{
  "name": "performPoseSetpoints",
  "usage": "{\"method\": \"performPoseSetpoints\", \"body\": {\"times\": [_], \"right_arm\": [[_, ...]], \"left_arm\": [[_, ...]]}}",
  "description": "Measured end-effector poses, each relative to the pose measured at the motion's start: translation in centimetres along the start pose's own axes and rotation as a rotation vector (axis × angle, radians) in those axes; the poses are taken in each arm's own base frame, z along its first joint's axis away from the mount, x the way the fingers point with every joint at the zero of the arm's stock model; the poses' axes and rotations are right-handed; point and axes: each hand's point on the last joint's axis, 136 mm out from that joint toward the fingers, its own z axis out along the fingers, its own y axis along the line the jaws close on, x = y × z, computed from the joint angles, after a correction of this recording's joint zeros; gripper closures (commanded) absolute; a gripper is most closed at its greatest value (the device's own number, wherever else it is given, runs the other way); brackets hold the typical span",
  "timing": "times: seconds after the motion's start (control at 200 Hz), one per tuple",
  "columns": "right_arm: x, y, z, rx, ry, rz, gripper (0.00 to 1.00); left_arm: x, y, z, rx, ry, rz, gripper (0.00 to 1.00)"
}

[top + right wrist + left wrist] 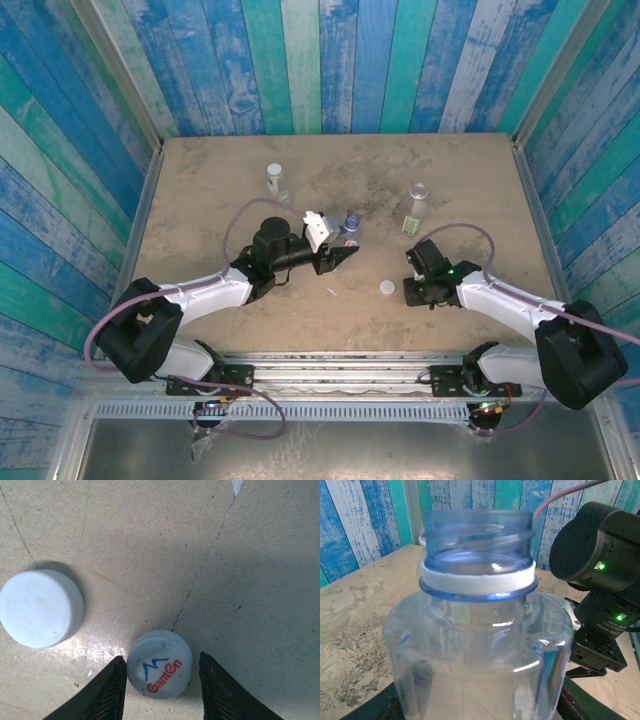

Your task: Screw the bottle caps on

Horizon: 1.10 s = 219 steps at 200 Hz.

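White plastic is the story here: a small round white screw cap with red and blue lettering (159,665) lies flat on the tan tabletop (250,555), printed face up. It sits square between the black fingers of the right gripper (161,659). The jaws stand a little wider than the cap. The finger on the left of the wrist view looks to be just brushing its rim and the other has a sliver of table showing beside it, so nothing is gripped yet.

Just beside it in that view sits a plain white round cap (41,608), apart from the fingers and untouched. From above it shows just to the left of the right gripper (387,288).

Over on the other side, the left gripper (343,245) is clamped on a clear plastic bottle with a blue-tinted threaded neck and a white collar ring (480,630). The bottle's body is wedged between the jaws and the mouth is open and bare. It seems to stand roughly upright, with the long axis pointing up out of the grip.

Here's what matters for the next move. The right arm owns the printed cap, which is directly under its wrist. The waiting bottle mouth (351,220) lies off to that arm's left and farther from the bases, near the middle of the table. Once pinched, the cap will have to be lifted and carried across level to sit squarely on those threads.

Two more clear plastic bottles, one far left (275,180) and one far right (415,208), stand behind.
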Motion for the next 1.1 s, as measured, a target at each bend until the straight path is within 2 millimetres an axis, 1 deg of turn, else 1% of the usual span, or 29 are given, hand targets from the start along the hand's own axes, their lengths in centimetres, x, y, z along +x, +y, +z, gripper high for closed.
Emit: {"method": "performPoseSetpoints", "body": {"times": [0.24, 0.426, 0.686, 0.771, 0.912, 1.097], "right_arm": [[-0.1, 0.1, 0.0, -0.002, -0.005, 0.0, 0.65], [-0.3, 0.1, 0.1, -0.005, -0.009, 0.0, 0.66], [-0.2, 0.1, -0.2, -0.003, -0.004, -0.003, 0.66], [-0.5, 0.3, -0.9, -0.011, -0.01, -0.009, 0.66], [-2.0, 1.2, -2.7, -0.048, -0.041, -0.028, 0.66], [-4.8, 3.8, -6.2, -0.152, -0.069, -0.063, 0.66]], "left_arm": [[0.2, 0.0, 0.0, 0.0, 0.006, 0.0, 0.44], [0.2, 0.0, 0.0, -0.001, 0.007, -0.001, 0.45], [0.9, 0.1, -0.2, -0.014, 0.022, -0.006, 0.44], [1.4, 0.1, -0.5, -0.027, 0.03, -0.007, 0.45], [2.2, 0.2, -0.9, -0.046, 0.043, -0.009, 0.45], [3.2, -0.1, -1.5, -0.054, 0.029, -0.022, 0.45]]}}
